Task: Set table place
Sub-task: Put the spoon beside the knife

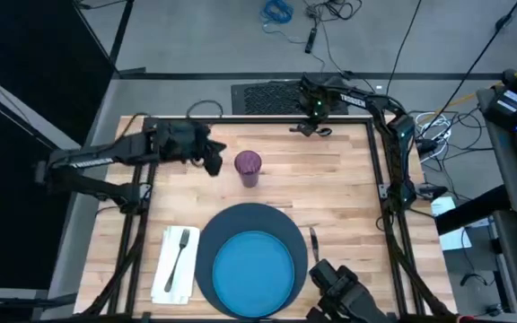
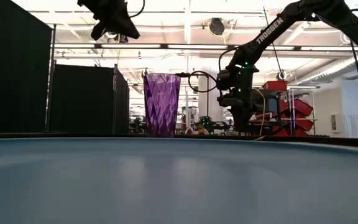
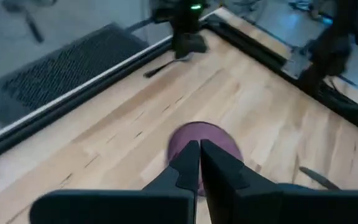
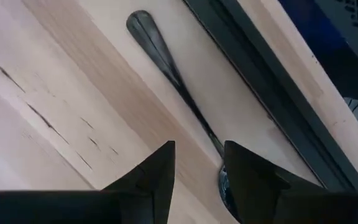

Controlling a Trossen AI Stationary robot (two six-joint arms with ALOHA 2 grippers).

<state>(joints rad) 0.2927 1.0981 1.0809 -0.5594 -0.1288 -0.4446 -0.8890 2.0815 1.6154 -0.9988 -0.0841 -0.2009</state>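
The counter (image 1: 348,193) of pale wooden planks fills the middle of the high view. On it, at the lower centre of the frame, lies the big dark round mat (image 1: 240,220), and on the mat sits the bright blue plate (image 1: 253,272). Both look stiff and flat; the plate is probably smooth and slippery at the rim. To the left of the mat lies the white napkin (image 1: 174,263), soft and light, with the fork (image 1: 180,251) on top of it. A pull on the napkin would likely move the fork too.

The purple cup (image 1: 248,168) stands upright above the mat, in the upper centre of the frame. In the low view its wall is faceted and looks like thin plastic, so I judge it light and easy to tip; a hold around the middle of the wall seems the safest.

The left tool (image 1: 212,160) hangs just left of the cup, raised above the counter, with its fingers (image 3: 188,163) almost together and nothing between them.

The right tool (image 1: 311,128) is at the upper edge of the counter, over the spoon (image 4: 166,68) that lies beside the black frame. Its fingers stand apart with a gap and hold nothing. The spoon is thin, hard metal, flat on the wood, so it will be hard to pinch; the narrow handle is the best place.

A small utensil (image 1: 313,240) lies right of the mat; I cannot tell surely which one.
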